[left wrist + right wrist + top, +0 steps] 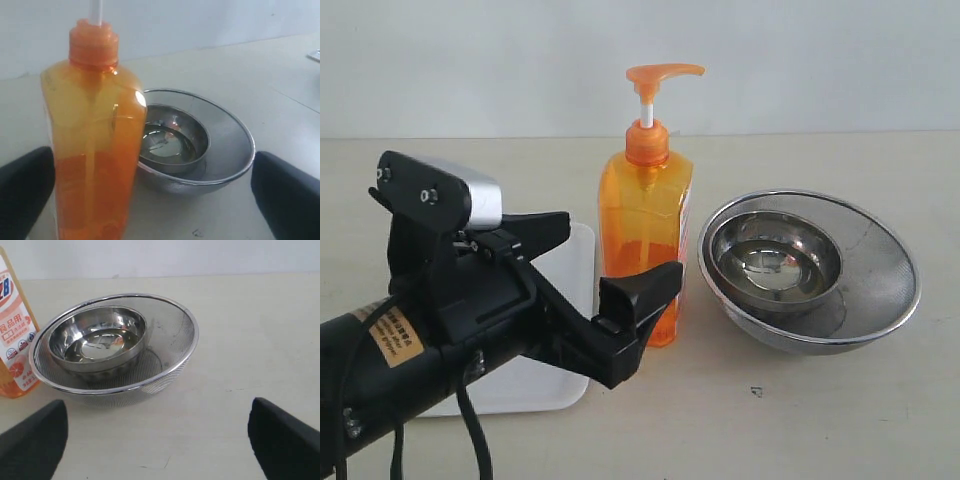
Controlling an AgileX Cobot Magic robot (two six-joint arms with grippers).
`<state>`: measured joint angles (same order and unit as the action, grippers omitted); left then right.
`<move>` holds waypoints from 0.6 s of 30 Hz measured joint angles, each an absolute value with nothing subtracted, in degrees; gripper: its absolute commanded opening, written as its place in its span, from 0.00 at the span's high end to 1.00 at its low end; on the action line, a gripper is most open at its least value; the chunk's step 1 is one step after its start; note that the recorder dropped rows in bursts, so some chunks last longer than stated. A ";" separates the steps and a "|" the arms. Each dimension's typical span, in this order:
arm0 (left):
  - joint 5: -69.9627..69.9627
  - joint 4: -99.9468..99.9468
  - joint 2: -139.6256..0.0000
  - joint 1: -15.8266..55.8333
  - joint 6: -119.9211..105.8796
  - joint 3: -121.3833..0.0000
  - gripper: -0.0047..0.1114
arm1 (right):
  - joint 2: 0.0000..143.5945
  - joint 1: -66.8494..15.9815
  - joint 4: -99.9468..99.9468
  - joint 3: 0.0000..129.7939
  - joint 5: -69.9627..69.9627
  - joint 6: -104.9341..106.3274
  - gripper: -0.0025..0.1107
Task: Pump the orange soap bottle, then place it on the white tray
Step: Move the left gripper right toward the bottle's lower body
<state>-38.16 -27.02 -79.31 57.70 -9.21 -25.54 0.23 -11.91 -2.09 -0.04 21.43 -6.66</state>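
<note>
One orange soap bottle (645,225), one white tray (578,262), two nested steel bowls (880,270)
Bottle upright on the surface (820,420) between tray and bowls; left hand (620,247) wide and short of it, right hand (160,440) wide and empty

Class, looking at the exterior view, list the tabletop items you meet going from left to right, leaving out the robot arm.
white tray → orange soap bottle → nested steel bowls
</note>
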 measured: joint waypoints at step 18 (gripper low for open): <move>-57.95 -28.06 -94.99 57.70 -11.62 -25.54 0.07 | 0.23 -11.91 -2.09 -0.04 21.43 -6.66 0.20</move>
<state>-57.95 -28.06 -94.99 57.70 -11.62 -25.54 0.23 -11.91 -2.09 -0.04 21.43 -6.66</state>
